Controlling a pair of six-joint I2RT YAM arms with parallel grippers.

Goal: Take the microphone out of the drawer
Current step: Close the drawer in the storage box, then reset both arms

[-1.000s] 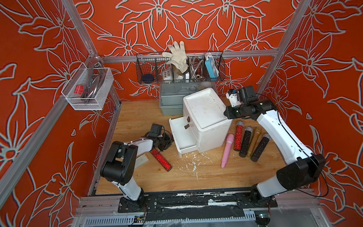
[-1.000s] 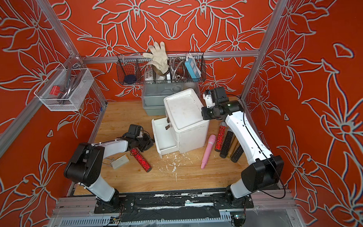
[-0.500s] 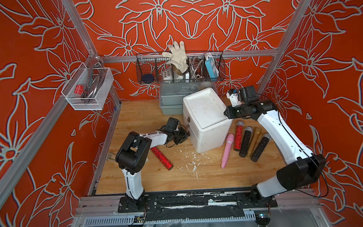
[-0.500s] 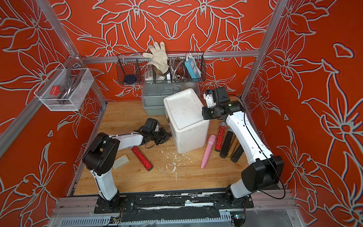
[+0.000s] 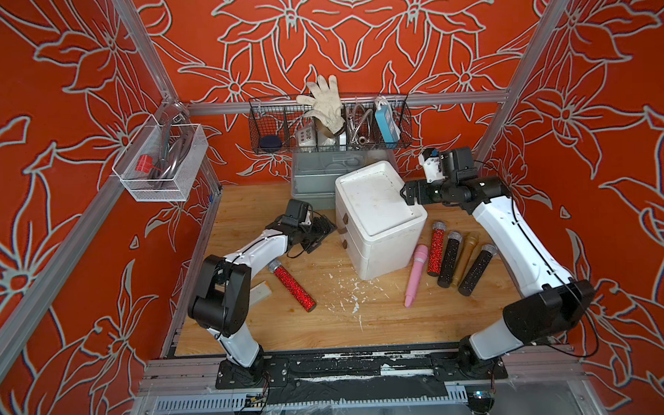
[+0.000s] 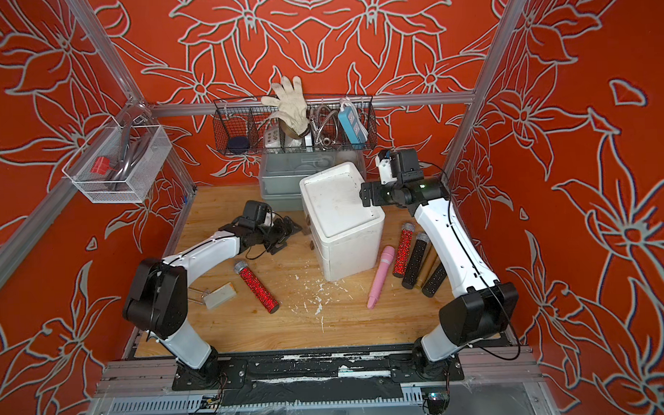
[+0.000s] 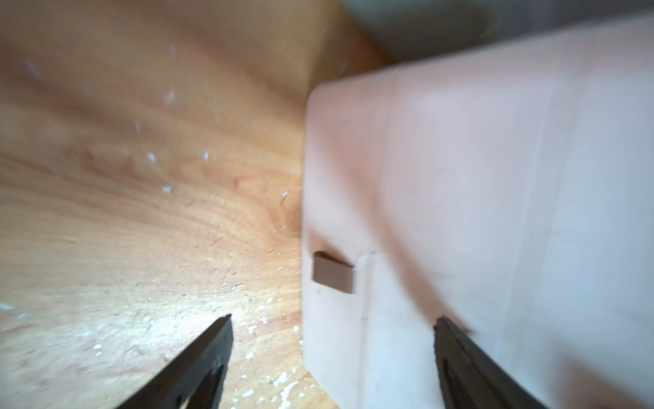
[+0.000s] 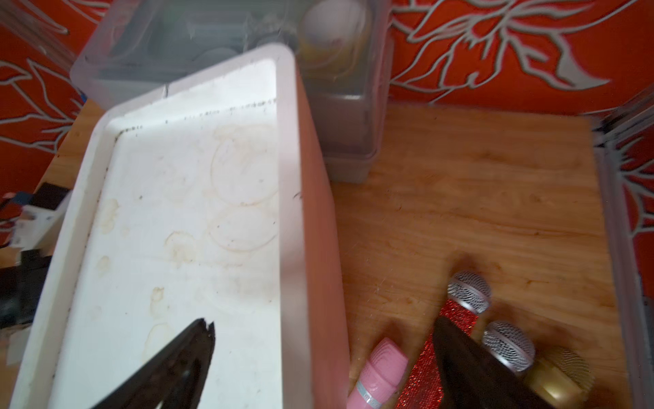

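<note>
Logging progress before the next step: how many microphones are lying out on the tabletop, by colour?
Red glitter microphones: 2
Black glitter microphones: 2
Gold microphone: 1
Pink microphone: 1
Total: 6

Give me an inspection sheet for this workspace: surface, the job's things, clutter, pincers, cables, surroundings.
Surface: wooden table, scattered with white flakes.
Job's things: drawer unit, both drawers shut; red microphone on the table on the handle side; pink microphone and four more microphones on the other side.
Clutter: grey block near the left arm; grey bin behind the unit.
Pincers: left pincer open at the drawer front, empty; right pincer open over the unit's top edge, empty.
Cables: black cable loops below the left wrist; another runs along the right arm.
Surroundings: wire basket with a glove on the back wall; mesh basket on a side wall.
</note>
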